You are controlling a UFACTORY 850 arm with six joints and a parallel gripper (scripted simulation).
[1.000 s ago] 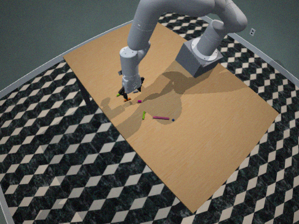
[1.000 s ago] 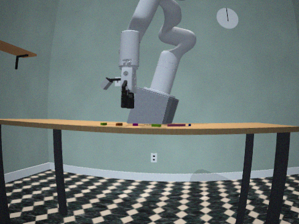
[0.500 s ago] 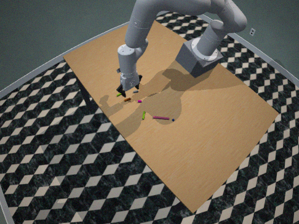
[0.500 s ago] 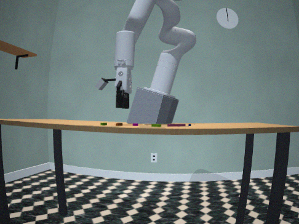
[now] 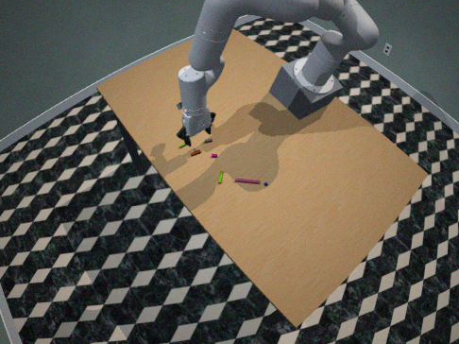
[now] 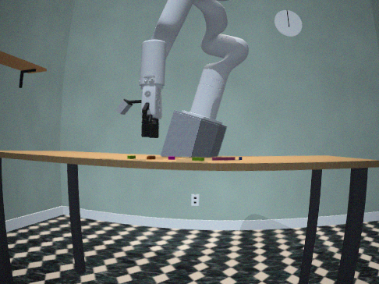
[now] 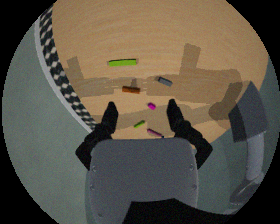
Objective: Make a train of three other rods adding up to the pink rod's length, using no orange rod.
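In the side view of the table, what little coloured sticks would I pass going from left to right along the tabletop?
Short green stick → orange stick → small magenta stick → longer green stick → long pink stick → tiny blue stick.

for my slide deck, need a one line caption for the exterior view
Open end effector hanging empty above the wooden table, with small coloured rods lying apart along the surface below.
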